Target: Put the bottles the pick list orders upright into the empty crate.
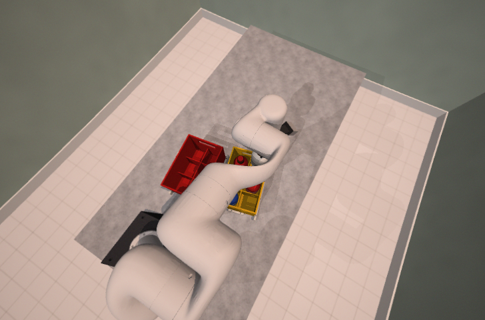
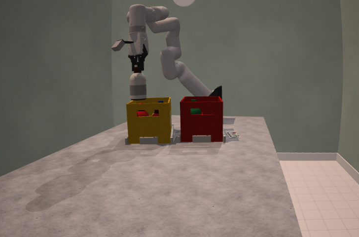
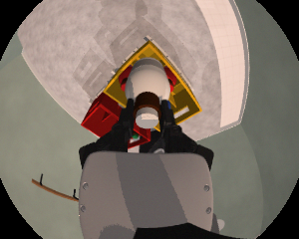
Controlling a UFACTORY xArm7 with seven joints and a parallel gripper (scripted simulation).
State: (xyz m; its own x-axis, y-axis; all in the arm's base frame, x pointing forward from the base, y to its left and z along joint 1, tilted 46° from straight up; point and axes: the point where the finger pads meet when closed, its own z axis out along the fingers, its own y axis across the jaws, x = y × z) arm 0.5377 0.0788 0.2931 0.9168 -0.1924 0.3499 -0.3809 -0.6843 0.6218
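Note:
My gripper (image 2: 137, 67) (image 3: 147, 107) is shut on the brown neck of a white bottle (image 2: 137, 79) (image 3: 147, 82) with a grey band and white cap. The bottle hangs upright over the yellow crate (image 1: 242, 211) (image 2: 149, 128) (image 3: 150, 47), its bottom near rim height. Red bottles (image 1: 240, 161) (image 1: 253, 188) and a blue one (image 1: 233, 199) (image 2: 160, 101) stand in that crate. The red crate (image 1: 175, 166) (image 2: 201, 123) (image 3: 101, 116) holds a green bottle (image 2: 196, 111) (image 3: 136, 135); the arm hides part of its inside. The pick list (image 2: 232, 134) shows red and green marks, too small to read.
The crates stand side by side on the grey table (image 1: 288, 67) (image 2: 168, 189), with low light-grey holders at their feet. The arm (image 1: 198, 226) (image 2: 172, 61) reaches over both crates in the top view. One front compartment (image 1: 247, 203) of the yellow crate is empty.

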